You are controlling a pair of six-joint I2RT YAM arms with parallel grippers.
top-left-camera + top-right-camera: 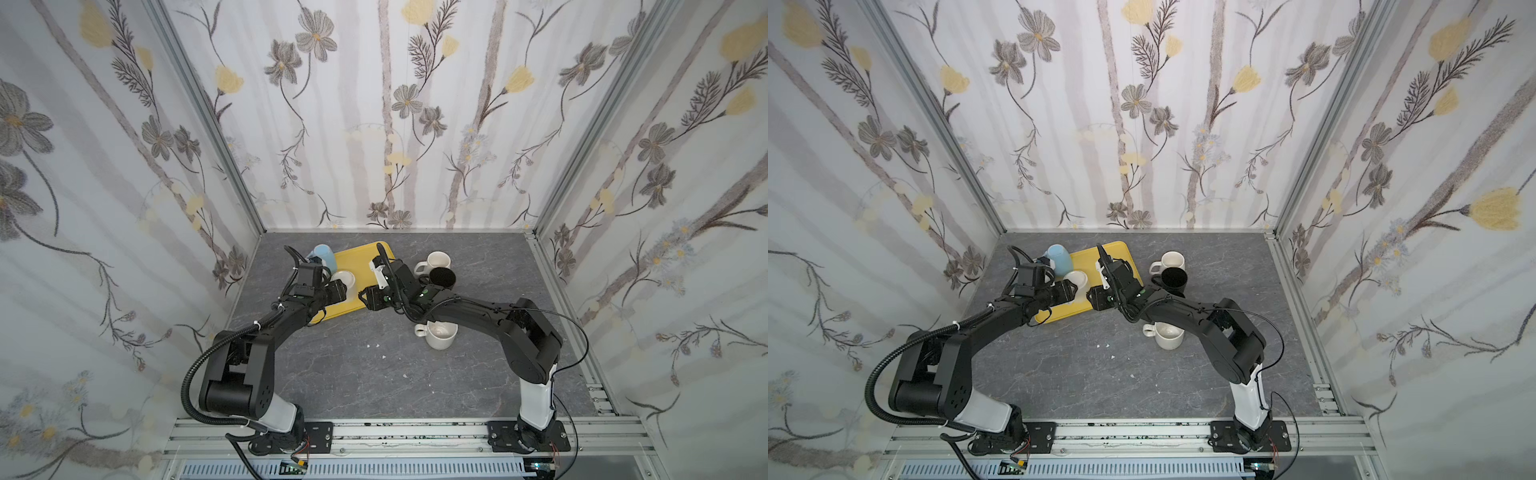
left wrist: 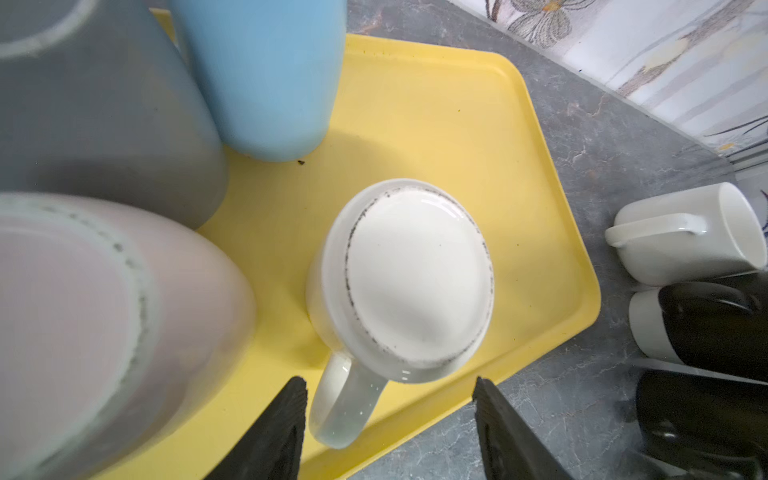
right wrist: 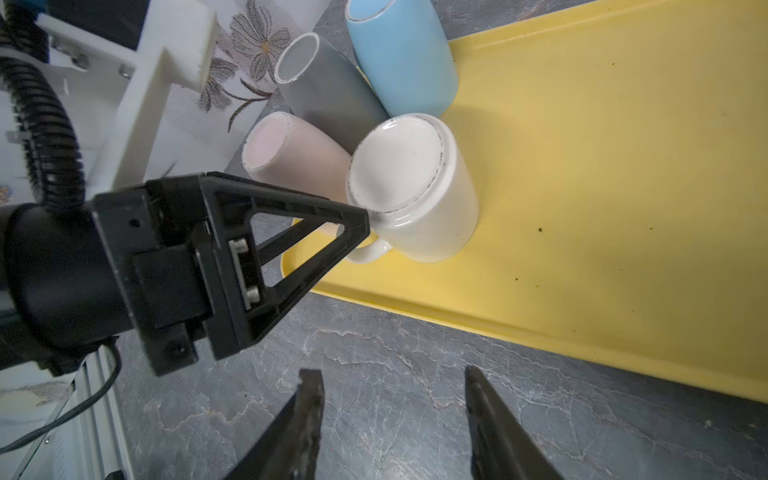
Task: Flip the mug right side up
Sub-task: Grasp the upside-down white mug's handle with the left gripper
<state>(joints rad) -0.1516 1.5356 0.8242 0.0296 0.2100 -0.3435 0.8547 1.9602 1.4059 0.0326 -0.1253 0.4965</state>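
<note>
On the yellow tray [image 2: 436, 124], four mugs are sitting upside down; three upright mugs [image 1: 441, 334] are standing on the table [image 1: 353, 374] off its right edge.
The white mug [image 2: 415, 274], base up with a dark-speckled foot ring, is resting by the tray's left edge beside the pink mug [image 2: 83, 324], grey mug [image 2: 104, 116] and blue mug [image 2: 266, 75], handle pointing at the left gripper [image 2: 388, 382], which is spread and empty; the right gripper [image 3: 391, 372] is hovering spread, gripping nothing.

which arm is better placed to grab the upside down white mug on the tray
Left. The left gripper, open, brackets the handle of the white mug on the yellow tray; the right gripper, also open, hangs over the table short of the tray.
</note>
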